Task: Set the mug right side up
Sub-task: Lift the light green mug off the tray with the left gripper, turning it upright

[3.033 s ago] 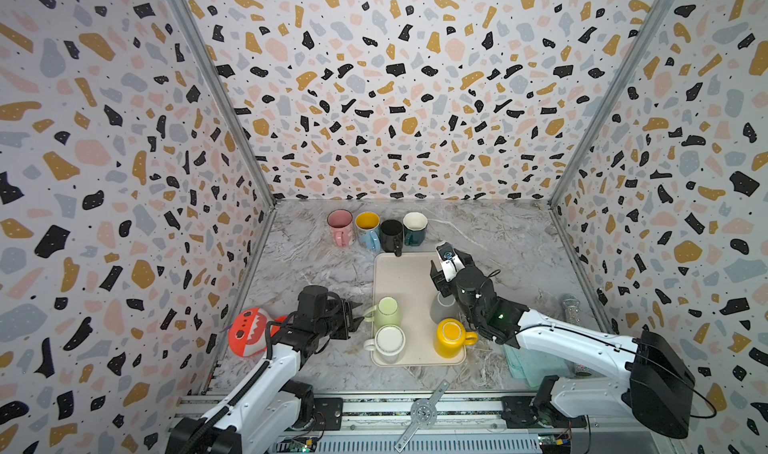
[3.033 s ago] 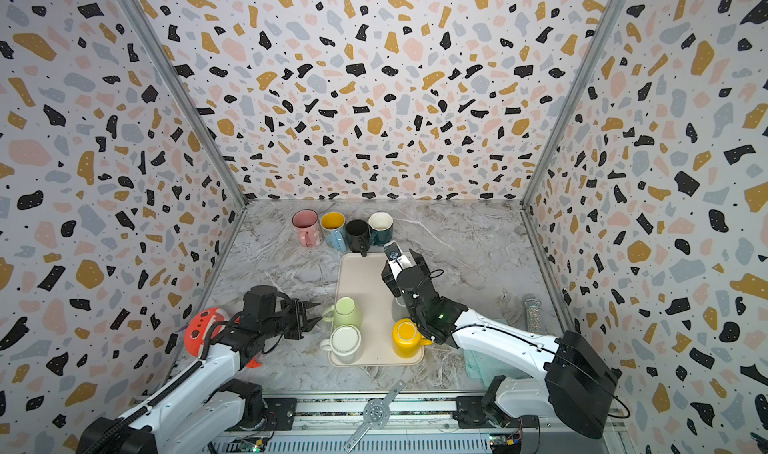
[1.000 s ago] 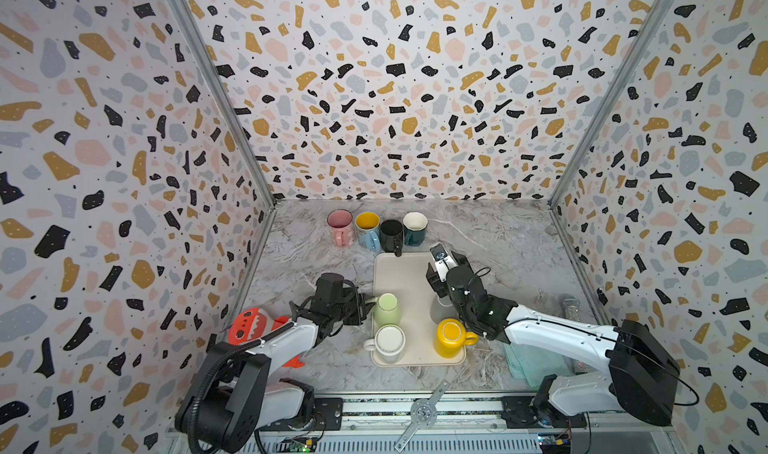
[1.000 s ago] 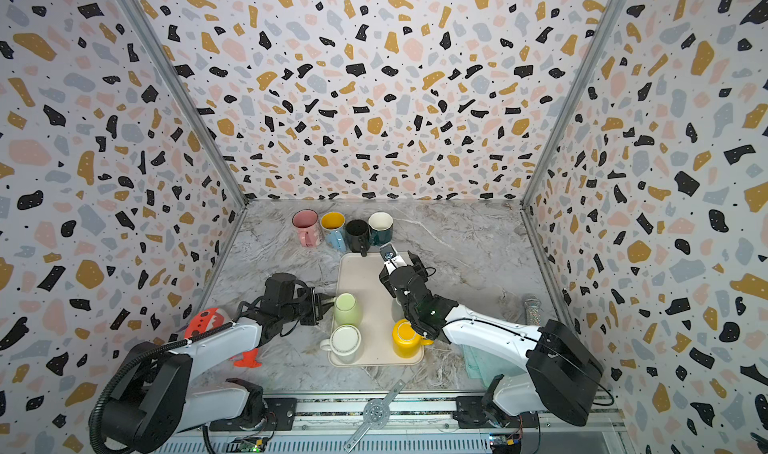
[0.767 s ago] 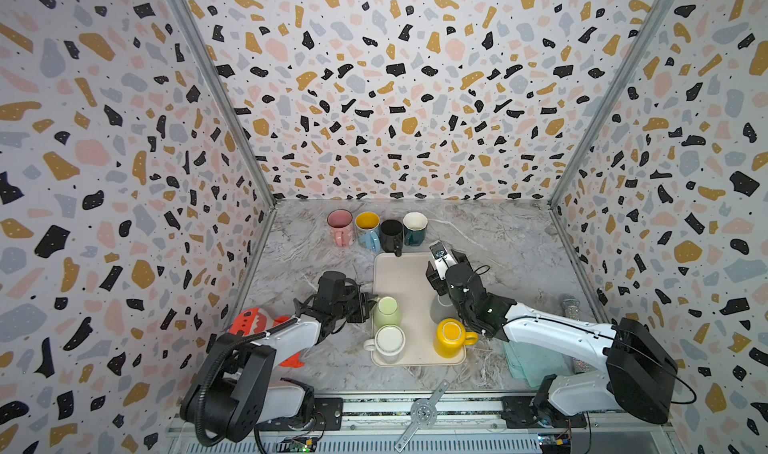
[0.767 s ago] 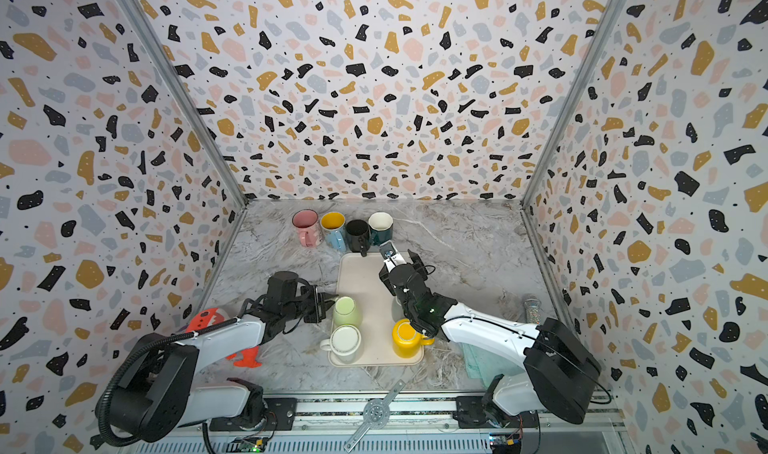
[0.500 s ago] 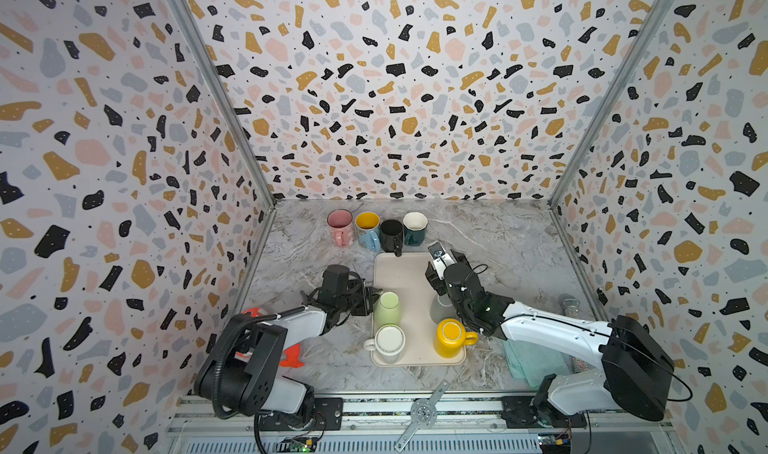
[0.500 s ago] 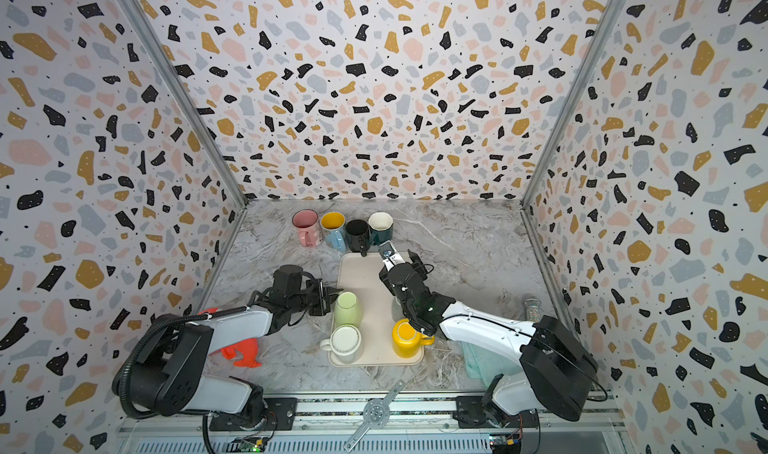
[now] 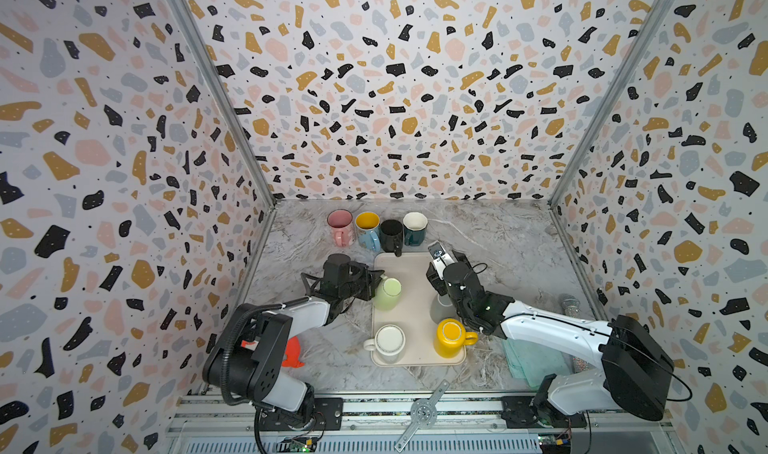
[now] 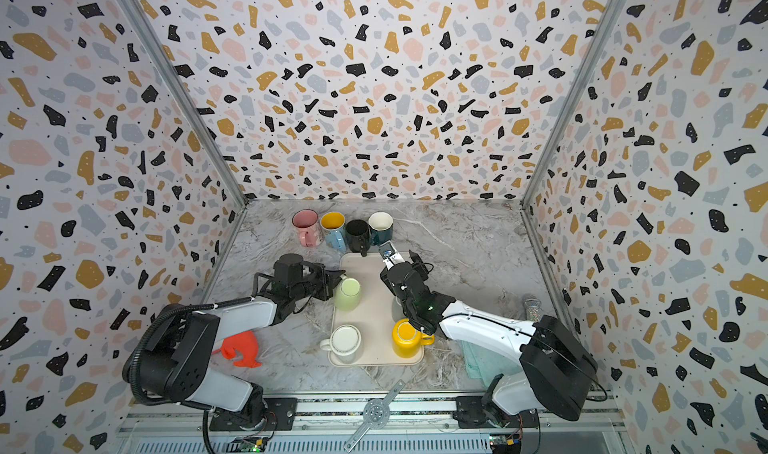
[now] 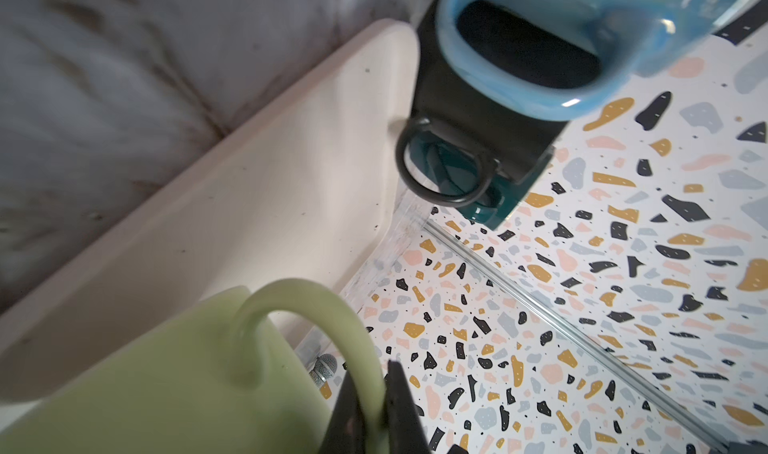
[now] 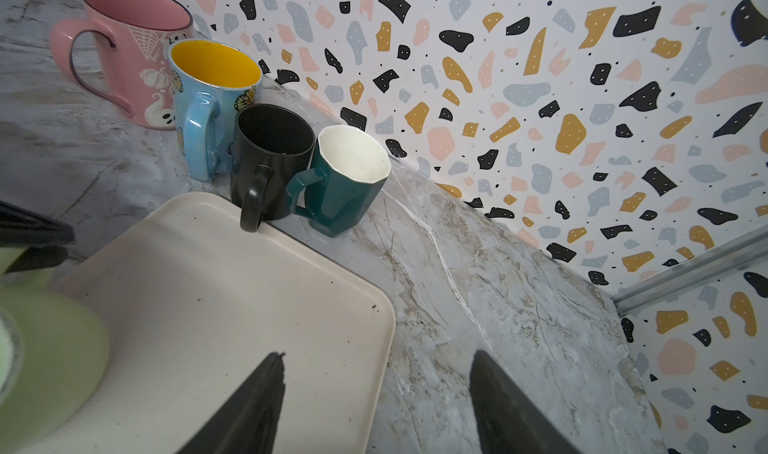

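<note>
At the tray's (image 9: 413, 289) left edge, the left gripper (image 11: 371, 383) is now clamped on the green mug's (image 9: 385, 296) handle (image 11: 291, 291); a second ago its jaws were a little apart round that loop. The mug, base up, seems slightly tipped, so I judge the grasp made and the flip itself still to do. Over the tray's far right part the right gripper (image 12: 377, 354) hangs as before, jaws apart and empty.

A glazed white mug (image 9: 389, 339) and yellow mug (image 9: 451, 336) stand at the tray's near end. The green mug is smooth and pale, with a thick loop handle. The tray is matte cream, lipped and round-cornered. Past its far edge stand a pink mug (image 9: 340, 225), blue mug (image 9: 368, 228), black mug (image 9: 391, 233) and faceted teal mug (image 9: 414, 226) on the marbled table (image 9: 511, 248).
</note>
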Action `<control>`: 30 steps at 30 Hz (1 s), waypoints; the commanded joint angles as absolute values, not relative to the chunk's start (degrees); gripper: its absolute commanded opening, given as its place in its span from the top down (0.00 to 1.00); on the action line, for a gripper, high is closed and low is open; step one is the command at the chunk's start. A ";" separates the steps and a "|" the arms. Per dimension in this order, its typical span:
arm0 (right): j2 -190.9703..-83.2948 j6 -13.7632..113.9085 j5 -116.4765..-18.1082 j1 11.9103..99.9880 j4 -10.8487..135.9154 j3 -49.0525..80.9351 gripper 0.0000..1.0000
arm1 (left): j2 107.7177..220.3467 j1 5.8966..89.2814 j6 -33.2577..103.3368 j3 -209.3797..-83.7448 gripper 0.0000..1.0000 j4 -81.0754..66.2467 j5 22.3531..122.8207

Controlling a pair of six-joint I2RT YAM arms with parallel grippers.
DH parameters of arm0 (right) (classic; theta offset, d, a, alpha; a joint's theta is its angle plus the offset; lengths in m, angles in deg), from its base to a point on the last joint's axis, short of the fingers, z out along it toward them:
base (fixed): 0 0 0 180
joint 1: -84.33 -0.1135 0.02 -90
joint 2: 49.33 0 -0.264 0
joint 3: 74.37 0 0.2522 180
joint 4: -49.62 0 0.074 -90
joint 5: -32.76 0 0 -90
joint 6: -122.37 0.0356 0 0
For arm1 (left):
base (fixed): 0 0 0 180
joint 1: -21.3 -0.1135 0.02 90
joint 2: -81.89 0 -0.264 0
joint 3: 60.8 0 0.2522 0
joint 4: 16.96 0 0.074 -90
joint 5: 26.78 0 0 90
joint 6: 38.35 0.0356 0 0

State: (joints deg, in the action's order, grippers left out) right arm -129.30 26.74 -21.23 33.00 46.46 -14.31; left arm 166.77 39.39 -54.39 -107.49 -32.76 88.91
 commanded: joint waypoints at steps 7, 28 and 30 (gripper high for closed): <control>-125.38 29.09 -21.07 32.94 49.24 -13.58 0.28 | 159.82 39.14 -38.22 -112.27 1.00 -32.76 86.50; -122.66 31.89 -37.91 33.60 59.94 -3.11 0.25 | 145.69 40.05 9.84 -125.98 1.00 -9.69 66.57; -123.11 32.27 -39.76 33.83 61.17 -1.80 0.24 | 145.23 41.03 13.00 -125.97 1.00 -9.93 65.43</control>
State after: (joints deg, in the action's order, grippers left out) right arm -123.28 31.07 -35.66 33.39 57.71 -4.62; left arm 146.66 39.82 4.25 -123.97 -6.79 68.04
